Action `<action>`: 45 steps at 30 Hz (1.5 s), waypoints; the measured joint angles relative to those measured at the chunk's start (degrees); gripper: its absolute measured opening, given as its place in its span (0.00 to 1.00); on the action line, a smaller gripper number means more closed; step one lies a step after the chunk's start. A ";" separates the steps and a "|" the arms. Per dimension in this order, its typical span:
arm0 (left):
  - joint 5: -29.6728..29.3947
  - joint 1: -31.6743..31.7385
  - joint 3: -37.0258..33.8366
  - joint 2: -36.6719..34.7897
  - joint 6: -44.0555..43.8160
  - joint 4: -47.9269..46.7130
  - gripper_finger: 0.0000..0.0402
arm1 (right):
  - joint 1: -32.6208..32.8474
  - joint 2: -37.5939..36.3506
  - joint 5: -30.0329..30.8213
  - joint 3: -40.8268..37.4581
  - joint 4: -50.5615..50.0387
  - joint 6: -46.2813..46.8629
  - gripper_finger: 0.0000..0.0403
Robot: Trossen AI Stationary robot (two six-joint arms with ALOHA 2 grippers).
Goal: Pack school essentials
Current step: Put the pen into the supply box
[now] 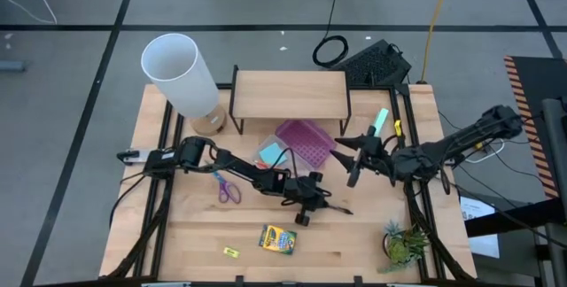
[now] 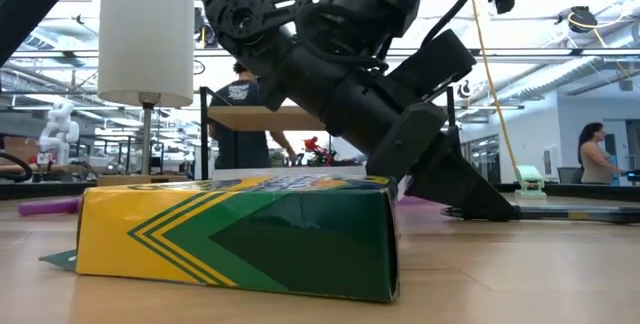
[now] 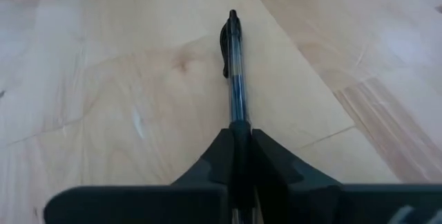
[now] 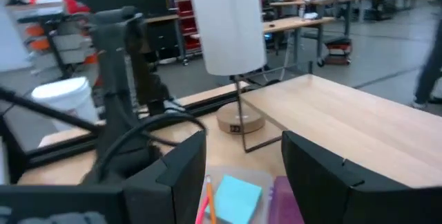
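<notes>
Black pen (image 3: 235, 65) lies flat on the desk (image 1: 354, 243), its writing end clamped between the fingers of the left pincer (image 3: 239, 156); in the high view the left pincer (image 1: 312, 204) sits low at desk centre with the pen's rear end pointing right.

Crayon box (image 1: 277, 239) lies in front of it near the desk's front edge, yellow and green, filling the low view (image 2: 235, 239). Tiny yellow piece (image 1: 231, 252) just left of the box. Purple-handled scissors (image 1: 228, 189) lie left of the left pincer, under that arm's forearm.

Blue sticky-note pad (image 1: 271, 155) sits in the clear case (image 1: 266, 165) behind the left pincer, with pink and orange pencils (image 4: 207, 207) beside it; purple lid (image 1: 306, 141) lies open to the right of the pad.

Right pincer (image 1: 353, 165) hovers to the right of the lid, above the desk, fingers (image 4: 314, 172) spread apart, nothing between them.

Wooden shelf (image 1: 290, 94) stands at the desk's back, white lamp (image 1: 182, 74) at back left, small potted plant (image 1: 405, 241) at front right. People are visible in the room behind.
</notes>
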 joint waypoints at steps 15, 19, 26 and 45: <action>-10.34 -1.24 1.24 -18.62 8.82 -23.60 0.09 | 8.88 -2.20 7.22 0.07 3.98 -7.02 0.45; -15.14 -0.22 1.27 -22.61 9.07 -35.50 0.14 | 10.55 -2.19 7.87 0.07 4.12 -7.02 0.45; -22.82 1.03 -0.30 -26.66 5.44 -51.17 0.11 | 11.32 -2.19 8.02 0.09 4.61 -7.47 0.45; 1.74 9.48 -29.44 -40.59 14.74 -25.38 0.13 | 11.32 -1.77 9.37 0.09 4.60 -6.62 0.45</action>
